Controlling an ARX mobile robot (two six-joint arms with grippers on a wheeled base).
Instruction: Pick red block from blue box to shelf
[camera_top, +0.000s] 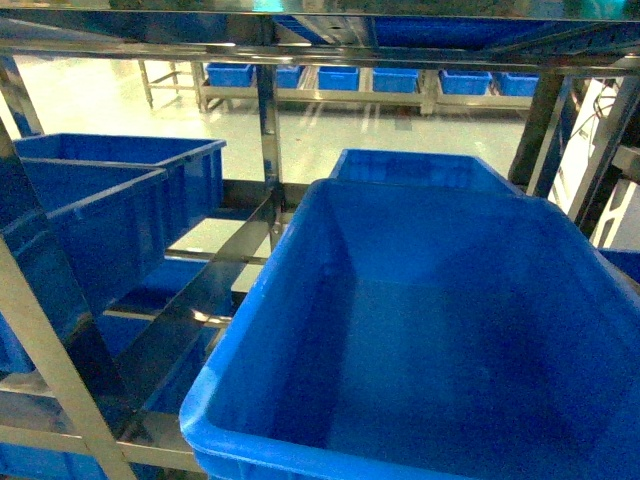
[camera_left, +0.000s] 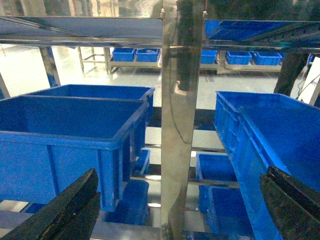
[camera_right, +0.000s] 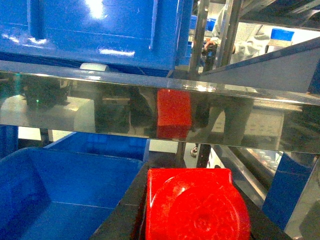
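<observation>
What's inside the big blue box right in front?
The blue box looks empty in the head view; its near corner is hidden. The red block sits between the right gripper's fingers.

Dark blue crates (camera_left: 70, 140) stand in rows; more blue crates (camera_top: 340, 77) line a distant rack.

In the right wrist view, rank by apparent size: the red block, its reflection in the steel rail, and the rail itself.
1. Steel rail, spanning the frame.
2. Red block; nearness to the camera enlarges it.
3. Its reflection, smallest.

Glossy red plastic block (camera_right: 195, 205), mirror-shiny steel shelf (camera_right: 150, 107), smooth blue plastic crates (camera_top: 420, 330).
</observation>
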